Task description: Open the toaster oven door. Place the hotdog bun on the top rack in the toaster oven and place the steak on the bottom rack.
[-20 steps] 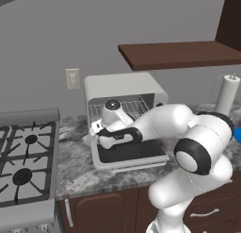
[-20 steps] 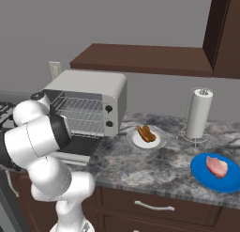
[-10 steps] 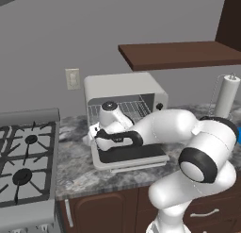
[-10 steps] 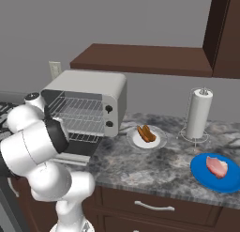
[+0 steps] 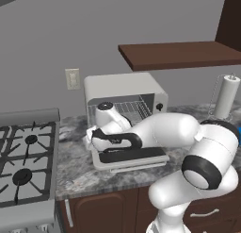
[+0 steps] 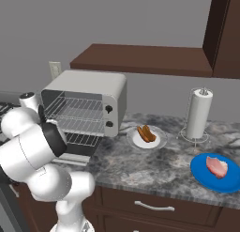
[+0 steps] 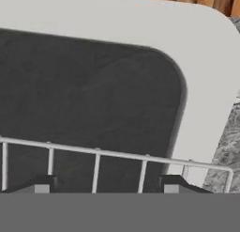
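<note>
Toaster oven door (image 5: 134,157) flat, handle edge toward robot.

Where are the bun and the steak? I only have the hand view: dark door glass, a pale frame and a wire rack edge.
Observer: The hotdog bun lies on a white dish on the counter, just right of the toaster oven.
Operator: And the steak?
Observer: The steak is on a blue plate further right, in front of the paper towel roll.
Operator: Is the door fully down?
Observer: Yes, the toaster oven door lies flat, and both wire racks inside look bare.
Operator: Where is my hand?
Observer: The gripper is over the open door; its fingertips stand apart with nothing between them.
</note>
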You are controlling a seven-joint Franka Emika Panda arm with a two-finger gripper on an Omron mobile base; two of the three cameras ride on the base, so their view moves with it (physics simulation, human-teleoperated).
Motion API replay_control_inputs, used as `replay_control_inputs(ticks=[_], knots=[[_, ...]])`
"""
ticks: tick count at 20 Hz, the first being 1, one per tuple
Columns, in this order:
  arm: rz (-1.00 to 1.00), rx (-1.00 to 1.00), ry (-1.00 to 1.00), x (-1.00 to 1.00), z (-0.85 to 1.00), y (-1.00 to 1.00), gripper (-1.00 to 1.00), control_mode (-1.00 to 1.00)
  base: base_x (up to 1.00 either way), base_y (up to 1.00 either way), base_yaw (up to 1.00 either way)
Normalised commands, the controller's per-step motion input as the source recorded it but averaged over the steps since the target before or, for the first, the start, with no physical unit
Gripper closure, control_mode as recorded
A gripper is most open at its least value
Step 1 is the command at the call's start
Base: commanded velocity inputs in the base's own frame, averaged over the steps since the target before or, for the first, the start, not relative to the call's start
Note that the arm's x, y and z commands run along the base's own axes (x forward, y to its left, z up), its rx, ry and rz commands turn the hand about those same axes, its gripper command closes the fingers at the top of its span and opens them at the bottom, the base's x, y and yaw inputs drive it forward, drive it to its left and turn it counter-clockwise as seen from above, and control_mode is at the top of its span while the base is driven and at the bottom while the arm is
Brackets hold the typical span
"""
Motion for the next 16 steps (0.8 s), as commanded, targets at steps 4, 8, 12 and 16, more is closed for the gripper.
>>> replay_control_inputs(ticks=[4,8,12,16], knots=[[0.0,-0.04,0.1,-0.64,-0.56,0.0,-1.0,-1.0,0.0,0.0,0.0],[0.0,-0.04,0.1,-0.63,-0.56,0.0,-1.0,-1.0,0.0,0.0,0.0],[0.0,-0.05,0.08,-0.61,-0.58,0.0,-1.0,-1.0,0.0,0.0,0.0],[0.0,0.0,-0.05,-0.55,0.14,-0.2,-1.0,-1.0,0.0,0.0,0.0]])
